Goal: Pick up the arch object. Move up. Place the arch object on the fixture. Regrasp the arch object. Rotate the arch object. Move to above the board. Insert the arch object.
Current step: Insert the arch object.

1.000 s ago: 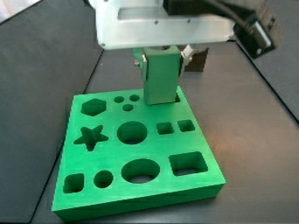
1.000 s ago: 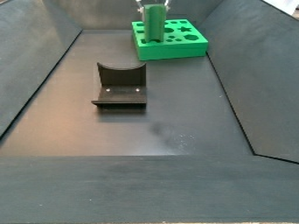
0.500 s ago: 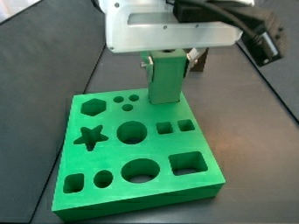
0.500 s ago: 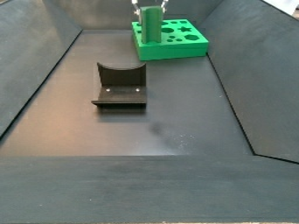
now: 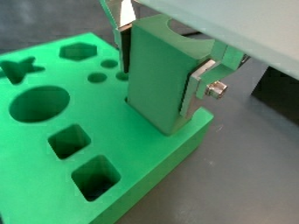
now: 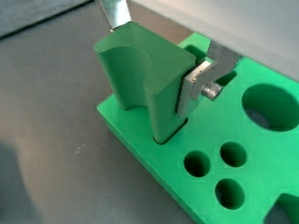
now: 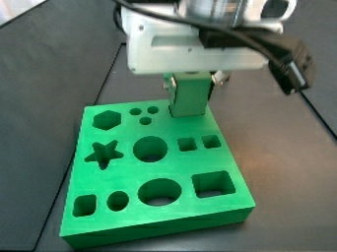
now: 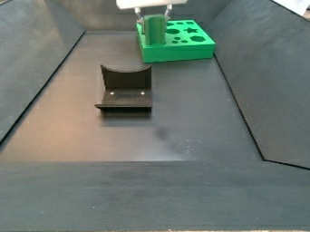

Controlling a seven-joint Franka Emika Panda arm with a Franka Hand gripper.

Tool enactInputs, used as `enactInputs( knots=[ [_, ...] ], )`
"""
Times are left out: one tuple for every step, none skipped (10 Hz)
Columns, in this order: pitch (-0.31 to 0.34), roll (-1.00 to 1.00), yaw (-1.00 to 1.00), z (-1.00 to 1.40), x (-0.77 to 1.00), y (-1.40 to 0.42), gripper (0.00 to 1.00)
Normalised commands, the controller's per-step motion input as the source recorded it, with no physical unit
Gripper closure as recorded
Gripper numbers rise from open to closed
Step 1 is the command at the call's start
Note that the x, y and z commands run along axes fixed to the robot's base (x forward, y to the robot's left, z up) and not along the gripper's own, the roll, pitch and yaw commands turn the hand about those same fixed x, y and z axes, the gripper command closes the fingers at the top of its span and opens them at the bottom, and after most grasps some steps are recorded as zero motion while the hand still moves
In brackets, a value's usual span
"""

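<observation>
Claw [image 7: 188, 87] lower, arch object [image 7: 190, 98] in board [image 7: 156, 162]

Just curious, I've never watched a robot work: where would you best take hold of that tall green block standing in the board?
By its two flat narrow sides near the top, coming straight down. The arch object stands upright in the board, and the pincer grips it that way.

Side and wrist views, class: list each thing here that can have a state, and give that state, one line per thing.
arch object: upright, lower end in a slot at the board's edge, held between the hand's fingers.
hand: over the board, shut on the arch object.
board: flat on the floor, other cut-outs empty.
fixture: on the floor, nothing on it.
</observation>
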Motion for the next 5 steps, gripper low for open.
enactInputs(
  knots=[
    [-0.060,0.14,0.00,-0.69,0.03,-0.05,1.00],
    [-0.154,0.09,0.00,-0.65,0.00,0.00,1.00],
    [-0.169,-0.06,0.00,-0.07,-0.01,0.02,1.00],
    [0.026,0.06,0.00,0.00,0.00,0.00,1.00],
    [0.000,0.00,0.00,0.00,0.00,0.00,1.00]
  ],
)
